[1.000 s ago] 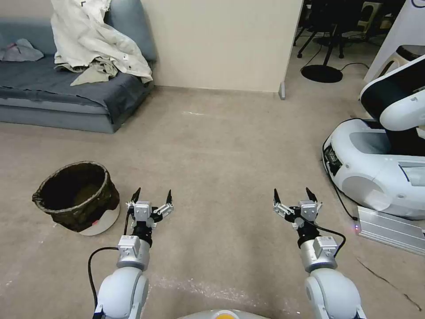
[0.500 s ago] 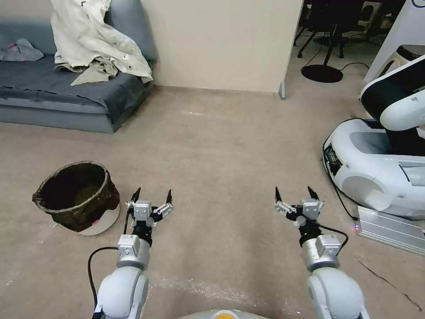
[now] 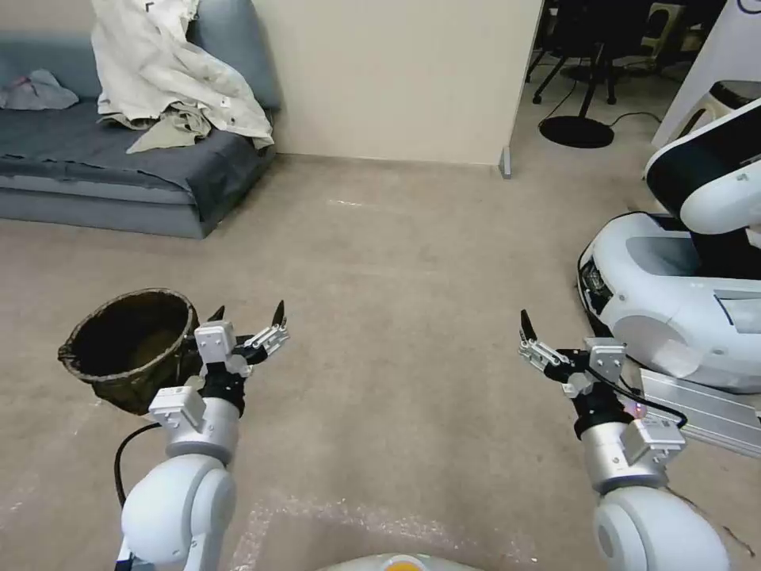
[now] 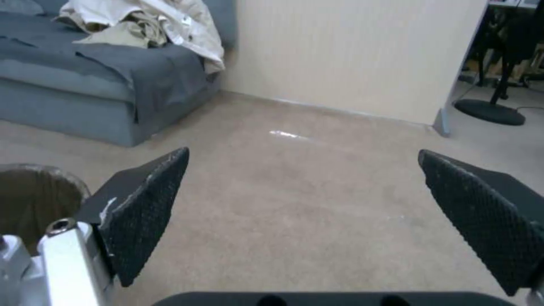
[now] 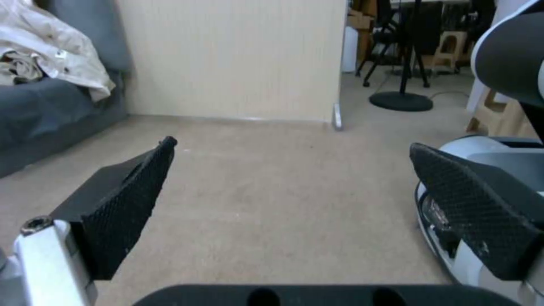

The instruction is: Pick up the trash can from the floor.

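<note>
We see one trash can (image 3: 131, 349) on the floor (image 3: 396, 262), our left gripper (image 3: 247, 321) beside it, spread wide; right gripper (image 3: 555, 337) likewise spread.

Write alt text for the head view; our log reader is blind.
The open left gripper hangs beside the bin, which stands on the floor. The open right gripper hangs apart, near a white robot base.

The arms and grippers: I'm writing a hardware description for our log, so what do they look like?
Both arms have glossy white rounded shells ending in silver metal wrist blocks. The left gripper and right gripper have silver linkages and two black, pointed, wedge-shaped fingers with cross-hatched textured pads. A black cable loops beside each wrist.
</note>
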